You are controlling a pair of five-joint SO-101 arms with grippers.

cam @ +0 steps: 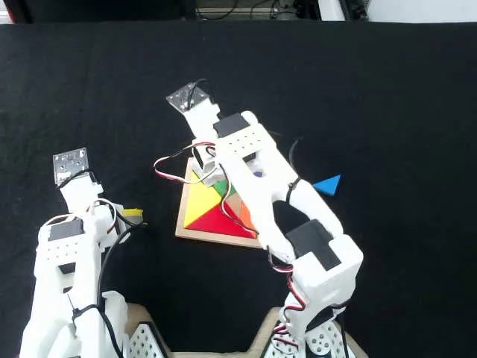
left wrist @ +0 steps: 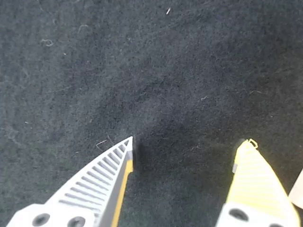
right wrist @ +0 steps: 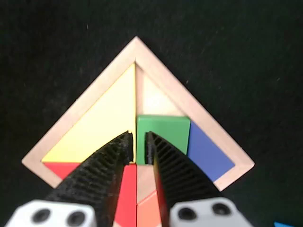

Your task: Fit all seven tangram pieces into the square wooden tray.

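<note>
Black-clothed bench [cam: 373, 89]: right tool [right wrist: 138, 137], slightly apart over the square wooden tray [right wrist: 191, 108], could knock the green square piece [right wrist: 163, 130] askew; left tool [left wrist: 189, 142] apart.

Not much besides the puzzle stuff. The worktop [cam: 387, 89] has a black cloth over it, kind of fuzzy up close, with pale lint [left wrist: 102, 142] and stray fibres stuck here and there. From the high view, some cables [cam: 246, 9] run just past its far edge at 12 o'clock, and there's a white patch [cam: 417, 9] of background around 1 o'clock. Down at 6 o'clock a bit of tan board [cam: 136, 315] pokes out at the near edge; can't tell what it is.
</note>
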